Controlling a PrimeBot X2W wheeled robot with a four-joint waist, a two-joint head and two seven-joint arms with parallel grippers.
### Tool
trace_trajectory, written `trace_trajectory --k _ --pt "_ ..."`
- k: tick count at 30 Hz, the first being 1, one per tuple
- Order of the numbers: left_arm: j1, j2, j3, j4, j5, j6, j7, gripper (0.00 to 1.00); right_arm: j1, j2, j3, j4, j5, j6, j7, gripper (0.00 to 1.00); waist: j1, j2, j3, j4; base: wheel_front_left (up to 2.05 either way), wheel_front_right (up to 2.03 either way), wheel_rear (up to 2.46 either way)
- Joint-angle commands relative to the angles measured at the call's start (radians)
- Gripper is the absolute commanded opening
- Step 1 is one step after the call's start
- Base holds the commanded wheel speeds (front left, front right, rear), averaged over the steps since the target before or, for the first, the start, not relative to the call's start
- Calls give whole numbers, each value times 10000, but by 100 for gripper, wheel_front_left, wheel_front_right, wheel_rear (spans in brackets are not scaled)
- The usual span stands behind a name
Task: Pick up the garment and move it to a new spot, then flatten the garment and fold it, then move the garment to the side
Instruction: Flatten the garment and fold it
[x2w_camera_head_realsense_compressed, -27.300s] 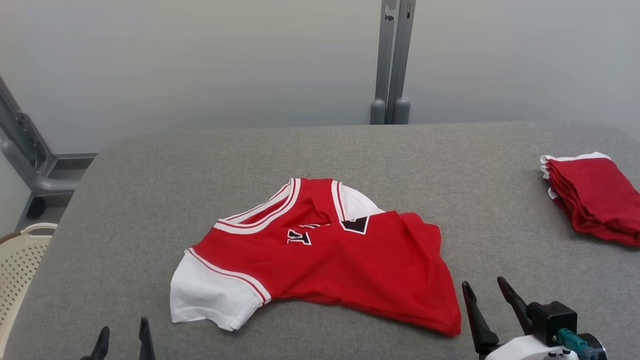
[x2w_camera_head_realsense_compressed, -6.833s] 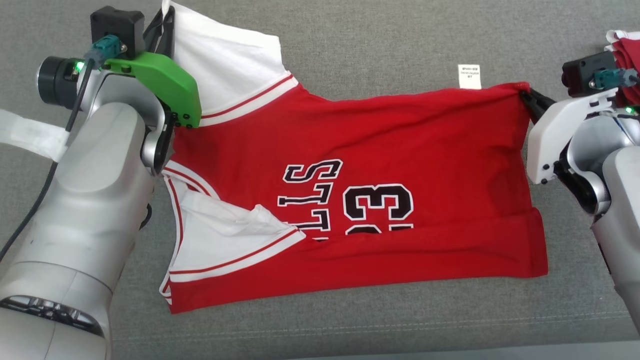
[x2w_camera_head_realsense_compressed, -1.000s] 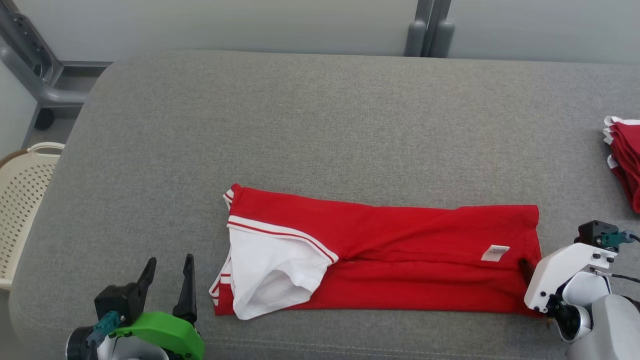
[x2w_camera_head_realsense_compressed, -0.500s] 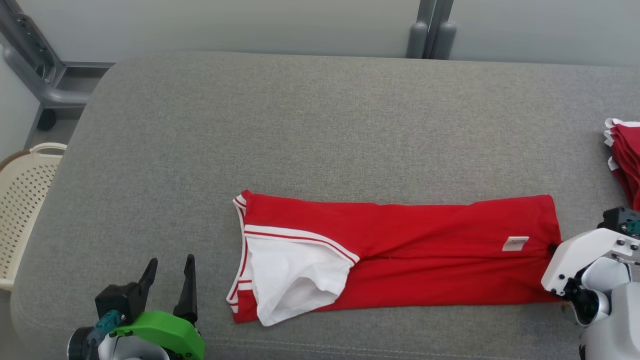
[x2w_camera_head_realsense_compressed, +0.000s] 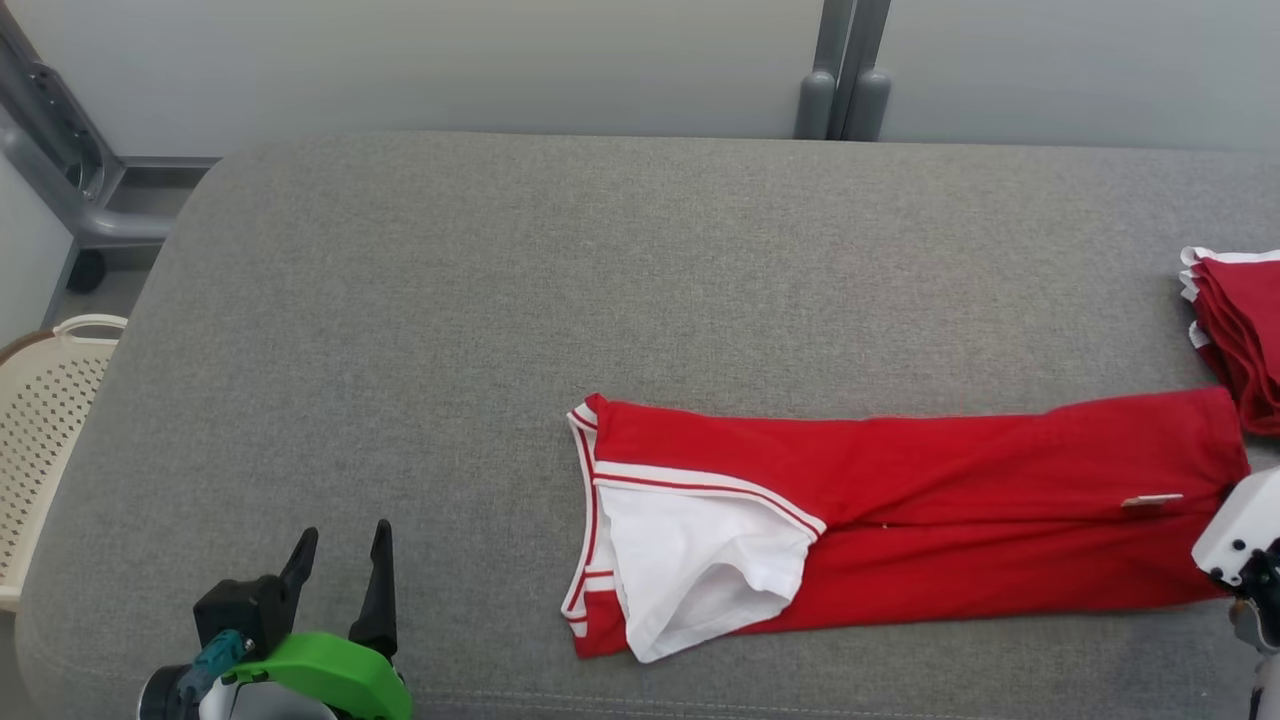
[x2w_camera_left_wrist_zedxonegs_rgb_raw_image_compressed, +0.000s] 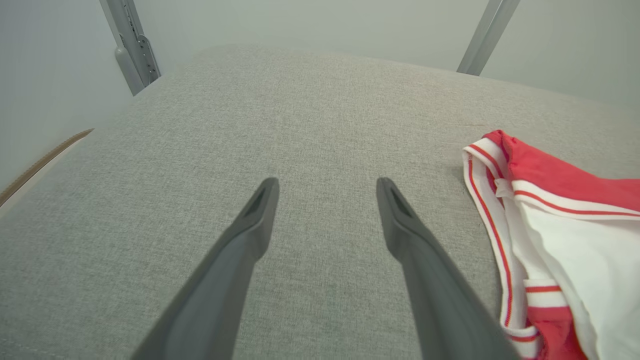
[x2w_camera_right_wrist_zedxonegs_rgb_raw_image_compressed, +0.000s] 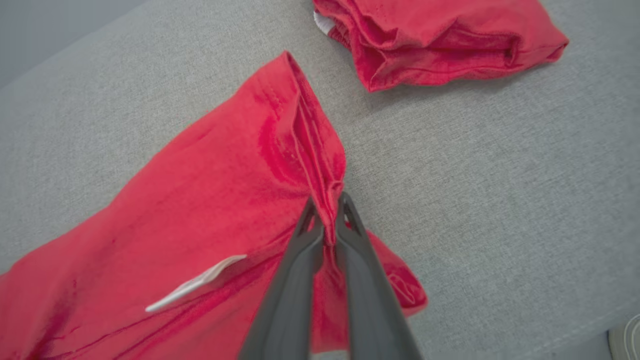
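Note:
The garment (x2w_camera_head_realsense_compressed: 900, 470) is a red jersey with white striped trim, folded into a long strip lying left to right on the grey padded table (x2w_camera_head_realsense_compressed: 500, 300). Its white sleeve end points left and shows in the left wrist view, garment (x2w_camera_left_wrist_zedxonegs_rgb_raw_image_compressed: 565, 180). My right gripper (x2w_camera_right_wrist_zedxonegs_rgb_raw_image_compressed: 327, 210) is shut on the bunched hem at the right end of the garment (x2w_camera_right_wrist_zedxonegs_rgb_raw_image_compressed: 210, 190). In the head view its white housing (x2w_camera_head_realsense_compressed: 1240, 525) covers the fingers. My left gripper (x2w_camera_head_realsense_compressed: 345, 535) stands open and empty near the front left, well left of the sleeve, left gripper (x2w_camera_left_wrist_zedxonegs_rgb_raw_image_compressed: 325, 187).
A stack of folded red garments (x2w_camera_head_realsense_compressed: 1235, 330) lies at the table's right edge, just beyond the held hem, stack (x2w_camera_right_wrist_zedxonegs_rgb_raw_image_compressed: 440, 40). A cream perforated basket (x2w_camera_head_realsense_compressed: 40, 420) stands off the left side. Grey posts (x2w_camera_head_realsense_compressed: 835, 70) rise behind the table.
My right gripper has shut on the hem and dragged the folded garment rightward, towards the stack. The left gripper has stayed open in place.

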Motion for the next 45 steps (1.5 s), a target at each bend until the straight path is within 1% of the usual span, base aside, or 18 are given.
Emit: trace_trajectory --k 1,4,9,13,16,22,26,30,35,45 --pt "113 49 -9 10 -15 41 -57 100 253 -57 -50 -227 -14 -18 235 0 0 0 -85 -16 0 0 0" --pt "196 73 -31 27 -37 48 -49 100 542 -62 59 -653 135 -18 669 0 0 0 -199 -34 0 0 0" --pt "296 91 -61 26 -83 81 -15 100 919 -62 223 -1240 288 -18 1027 0 0 0 -333 -66 0 0 0" --pt "367 122 -101 6 -121 84 48 100 1121 -47 806 -1659 534 -16 1253 0 0 0 -479 -95 0 0 0" --pt "418 132 -140 -12 -131 76 60 100 1293 -47 1634 -1981 954 -13 1475 0 0 0 -592 -81 0 0 0" --pt "448 136 -211 -51 -141 73 107 100 1832 -48 4044 -2610 2115 -13 1908 0 0 0 -700 12 0 0 0" --pt "428 142 -253 -119 -155 114 157 100 1845 -47 5371 -2893 2591 -12 1952 0 0 0 -669 79 0 0 0" --pt "348 154 -288 -108 -168 71 166 100 1526 -51 6401 -2755 3024 -12 1962 0 0 0 -632 171 0 0 0" --pt "194 141 -320 -23 -192 -6 146 100 955 -45 7366 -2157 3390 -12 1804 0 0 0 -582 300 0 0 0" --pt "-59 -5 -444 164 -155 -98 103 100 -464 -44 9324 -300 4711 -12 1175 0 0 0 -362 662 0 0 0"
